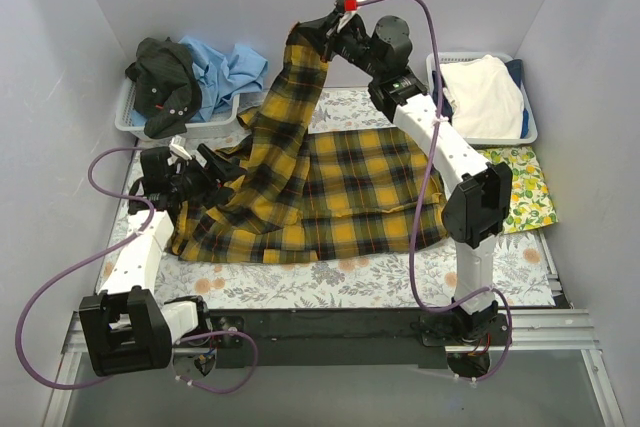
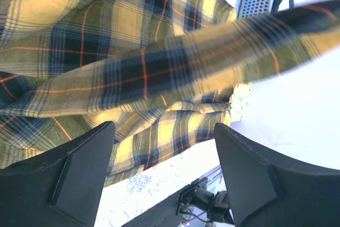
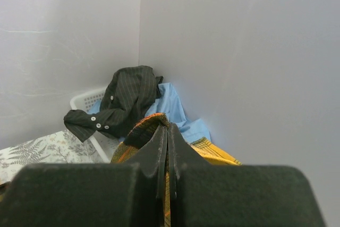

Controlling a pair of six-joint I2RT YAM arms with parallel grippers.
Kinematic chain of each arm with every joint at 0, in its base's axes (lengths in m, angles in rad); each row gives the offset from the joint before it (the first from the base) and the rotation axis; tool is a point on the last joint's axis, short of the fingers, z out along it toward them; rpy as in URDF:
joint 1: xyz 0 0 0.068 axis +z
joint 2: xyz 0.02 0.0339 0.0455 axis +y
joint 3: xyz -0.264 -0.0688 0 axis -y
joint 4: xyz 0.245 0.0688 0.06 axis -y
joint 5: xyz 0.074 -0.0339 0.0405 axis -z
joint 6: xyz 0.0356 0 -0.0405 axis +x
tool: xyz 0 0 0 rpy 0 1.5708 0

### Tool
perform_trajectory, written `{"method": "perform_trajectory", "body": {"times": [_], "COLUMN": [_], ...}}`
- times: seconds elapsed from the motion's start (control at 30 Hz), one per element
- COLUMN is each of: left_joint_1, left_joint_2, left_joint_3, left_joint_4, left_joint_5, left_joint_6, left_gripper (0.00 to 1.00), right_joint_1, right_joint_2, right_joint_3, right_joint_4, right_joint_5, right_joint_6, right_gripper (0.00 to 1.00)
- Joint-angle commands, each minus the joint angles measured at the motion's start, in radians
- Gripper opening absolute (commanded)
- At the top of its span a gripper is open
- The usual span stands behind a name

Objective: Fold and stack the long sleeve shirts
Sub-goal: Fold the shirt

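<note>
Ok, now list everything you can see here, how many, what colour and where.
yellow-and-black plaid flannel shirt: one, yellow and black, spread mid-table, one part lifted at the back
left white plastic basket: one, white, far-left corner
right white plastic basket: one, white, far-right corner
dark pinstriped button-up shirt: one, near black, in left basket
light blue shirt: one, light blue, in left basket
white cloth: one, white, in right basket
yellow printed cloth: one, yellow, beside right basket
grey fern-print table cover: one, grey, under everything
left end effector: one, black, open, at plaid shirt's left edge
right end effector: one, black, shut on lifted plaid cloth
</note>
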Motion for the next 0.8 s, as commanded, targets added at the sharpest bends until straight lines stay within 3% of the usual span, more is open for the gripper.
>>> {"method": "perform_trajectory", "body": {"times": [0.0, 0.3, 0.43, 0.77], "left_joint_1": [-0.028, -0.233, -0.244, -0.290], "left_joint_2": [-0.004, 0.039, 0.086, 0.292], "left_joint_3": [0.018, -0.053, -0.061, 0.001], "left_joint_4": [0.029, 0.037, 0.037, 0.144], "left_joint_5": [0.069, -0.038, -0.145, -0.254], "left_joint_6": [0.035, 0.054, 0.033, -0.018], "left_gripper": [0.75, 0.74, 0.74, 0.73], "right_joint_1": [-0.023, -0.029, -0.032, -0.032], "right_joint_2": [0.025, 0.048, 0.031, -0.056], "right_joint_3": [0.045, 0.095, 0.091, 0.016], "right_joint_4": [0.044, 0.043, 0.044, 0.067], "right_joint_5": [0.041, 0.055, 0.050, -0.036], "right_joint_6": [0.004, 0.019, 0.010, 0.030], "right_gripper": [0.01, 0.01, 0.01, 0.01]}}
